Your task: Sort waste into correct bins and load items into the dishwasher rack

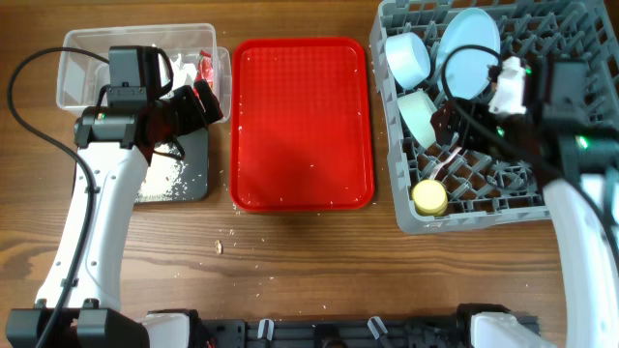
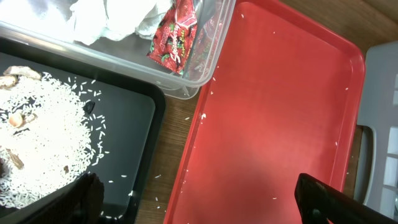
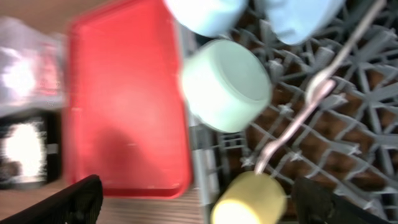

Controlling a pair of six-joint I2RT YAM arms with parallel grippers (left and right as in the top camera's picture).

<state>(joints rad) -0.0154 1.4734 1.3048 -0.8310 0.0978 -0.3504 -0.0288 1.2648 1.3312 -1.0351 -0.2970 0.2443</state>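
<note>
The clear tub (image 1: 82,72) holds white tissue (image 2: 112,18) and the red snack wrapper (image 2: 174,40). The black tray (image 2: 130,124) carries white rice and beige-brown scraps (image 2: 43,130). My left gripper (image 2: 199,205) is open and empty, over the gap between the black tray and the red tray; it also shows in the overhead view (image 1: 208,101). The grey rack (image 1: 566,208) holds the pale blue plate (image 1: 469,53), a blue bowl (image 1: 408,56), a mint bowl (image 3: 224,84), the yellow cup (image 3: 249,199) and white cutlery (image 3: 314,93). My right gripper (image 3: 199,202) is open and empty above the rack's left side.
The flat red tray (image 1: 300,126) lies between the bins and the rack, with a few rice grains on it. Some grains and a small crumb (image 1: 219,246) lie on the wooden table. The right wrist view is blurred.
</note>
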